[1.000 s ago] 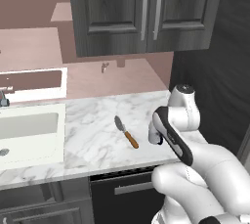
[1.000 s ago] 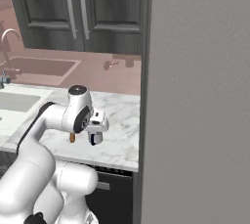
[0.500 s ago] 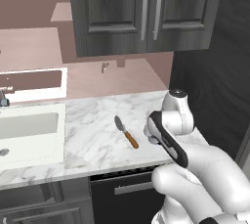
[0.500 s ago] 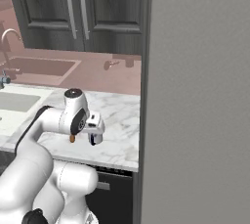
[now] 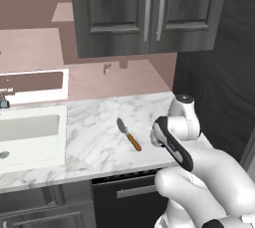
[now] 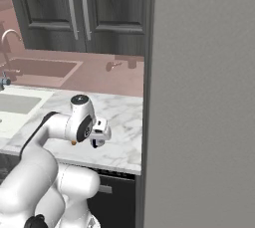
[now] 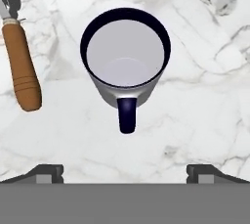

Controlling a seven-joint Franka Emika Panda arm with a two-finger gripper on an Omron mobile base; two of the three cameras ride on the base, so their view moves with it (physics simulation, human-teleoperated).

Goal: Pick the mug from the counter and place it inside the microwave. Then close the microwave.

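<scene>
Below and ahead of the claw (image 7: pixel 125 174), the mug (image 7: pixel 125 66) stands upright on the white marble surface (image 7: pixel 195 96), its mouth open to the hand camera and its dark blue handle pointing toward the bottom of that view. Beside the mug, apart from it, lies a knife (image 7: pixel 19 64) with a brown wooden handle; in the left base view the same knife (image 5: pixel 128 134) lies on the marble just left of the arm's wrist. The claw is spread wide and holds nothing: its two dark fingertips (image 7: pixel 46 173) show at the lower corners of the hand view, well apart, with the mug between and beyond them. In the right base view the claw (image 6: pixel 98 138) hangs above the surface near a tall grey panel (image 6: pixel 199 97). The step in hand looks like the approach to picking the mug. The next move probably calls for a move forward over the mug as well as down, so the fingertips pass either side of the mug's body, clear of the handle and of the knife, before the jaws close.
</scene>
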